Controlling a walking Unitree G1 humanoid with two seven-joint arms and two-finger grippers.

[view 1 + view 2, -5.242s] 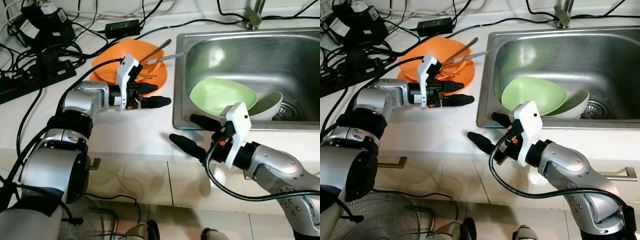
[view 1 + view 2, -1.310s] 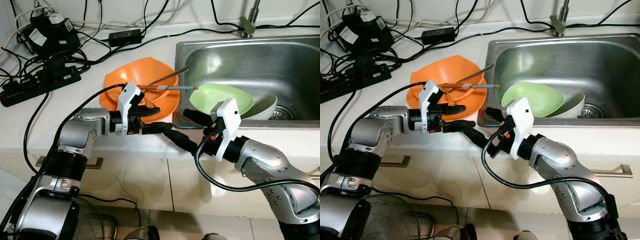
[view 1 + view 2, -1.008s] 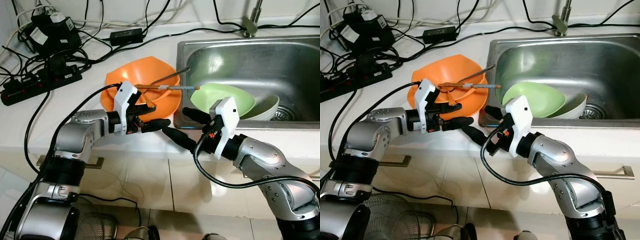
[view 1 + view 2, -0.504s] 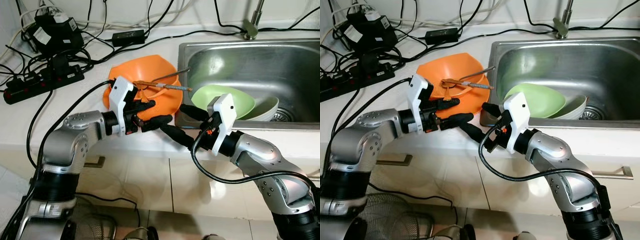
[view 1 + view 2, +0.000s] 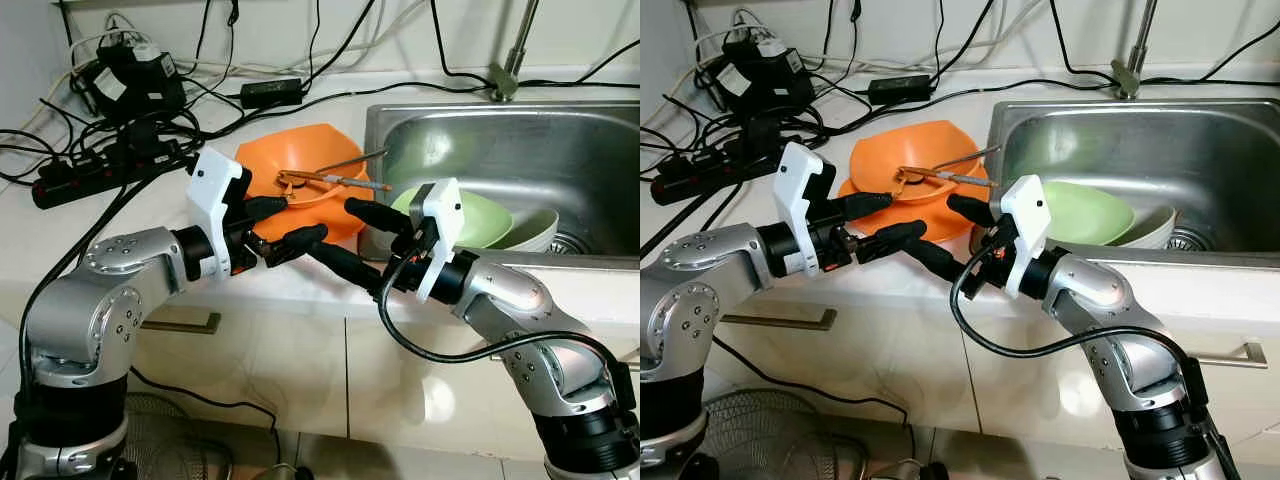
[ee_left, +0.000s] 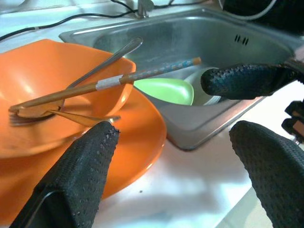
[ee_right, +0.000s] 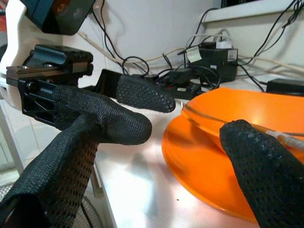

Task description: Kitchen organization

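An orange bowl [image 5: 300,190] sits on an orange plate [image 6: 137,156] on the white worktop [image 5: 60,240], just left of the steel sink [image 5: 560,150]. Across the bowl lie a chopstick [image 6: 118,80], a metal spoon [image 6: 102,59] whose handle juts over the rim toward the sink, and a fork [image 6: 71,116]. In the sink a green bowl [image 5: 480,215] lies tilted against a pale bowl [image 5: 535,225], beside the drain [image 5: 565,240].

The left pincer [image 5: 285,226] hangs at the worktop's front edge just before the plate, its two black fingers [image 6: 88,156] spread apart and holding nothing. The right pincer [image 5: 358,239] faces it from the sink side, also spread and empty: one finger reaches over toward the orange bowl's rim, the other points to the back left, its tip close to the left pincer's lower finger. Whether those two fingers touch cannot be told.

At the back left of the worktop lie a black power strip [image 5: 90,175], adapters [image 5: 140,75] and tangled cables [image 5: 330,95]. A tap [image 5: 510,50] rises behind the sink. A drawer handle [image 5: 185,325] shows on the cabinet front below.
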